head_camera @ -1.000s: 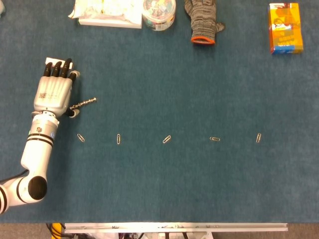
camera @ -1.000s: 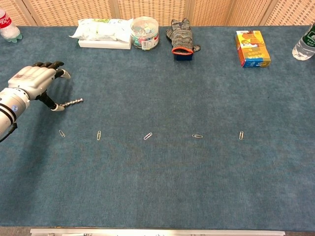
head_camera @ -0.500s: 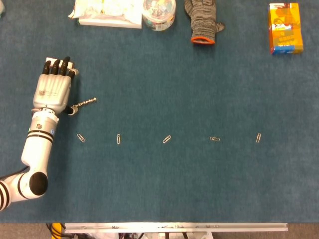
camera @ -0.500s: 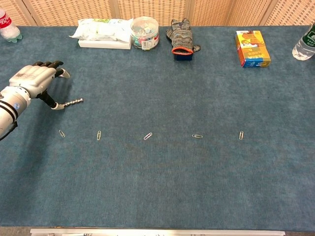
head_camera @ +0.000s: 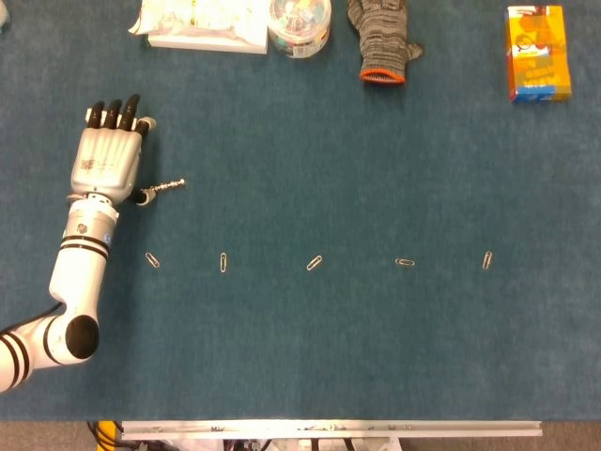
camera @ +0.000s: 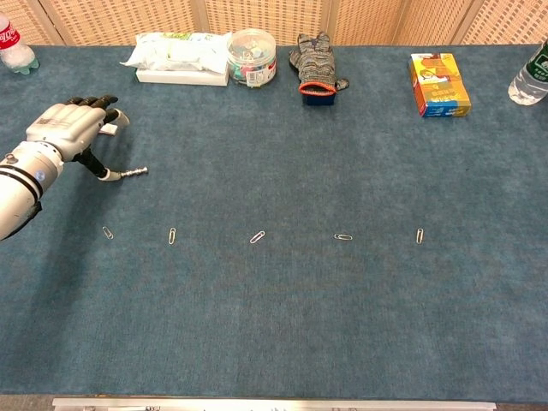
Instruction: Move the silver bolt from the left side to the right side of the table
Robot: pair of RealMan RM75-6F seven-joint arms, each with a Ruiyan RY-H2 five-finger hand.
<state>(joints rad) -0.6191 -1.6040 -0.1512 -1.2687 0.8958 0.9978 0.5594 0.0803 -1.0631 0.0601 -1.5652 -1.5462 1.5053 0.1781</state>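
One hand in view, the left hand (head_camera: pixel 109 162), palm down at the left side of the table (head_camera: pixel 357 357); right hand not visible in either view. Fingers (head_camera: pixel 114 115) stretched forward close together, thumb (camera: pixel 96 166) angled down toward the table. Silver bolt (head_camera: pixel 167 187) lies on the blue cloth just right of the hand, its near end at the thumb tip. Whether the thumb pinches the bolt against a finger or only touches it, cannot tell. In chest view the bolt (camera: pixel 131 173) looks flat on the table, far end pointing right.

Containers: round clear tub (camera: pixel 253 56) at the back edge, lid on, filled with small multicoloured items, too small to identify. White flat pack (camera: pixel 178 58) just left of the tub, touching or nearly so. Grey knit glove (camera: pixel 315 62) with orange cuff to the right of the tub. Orange-yellow box (camera: pixel 438 84) back right, closed, contents not visible. Bottle with red label (camera: pixel 14 44) at back left corner; clear bottle (camera: pixel 531 75) at right edge, cut off.

Five paper clips in a row across the table: (head_camera: pixel 152 260), (head_camera: pixel 223 262), (head_camera: pixel 314 263), (head_camera: pixel 405 262), (head_camera: pixel 486 259), well apart from one another, the leftmost nearest the hand's wrist.
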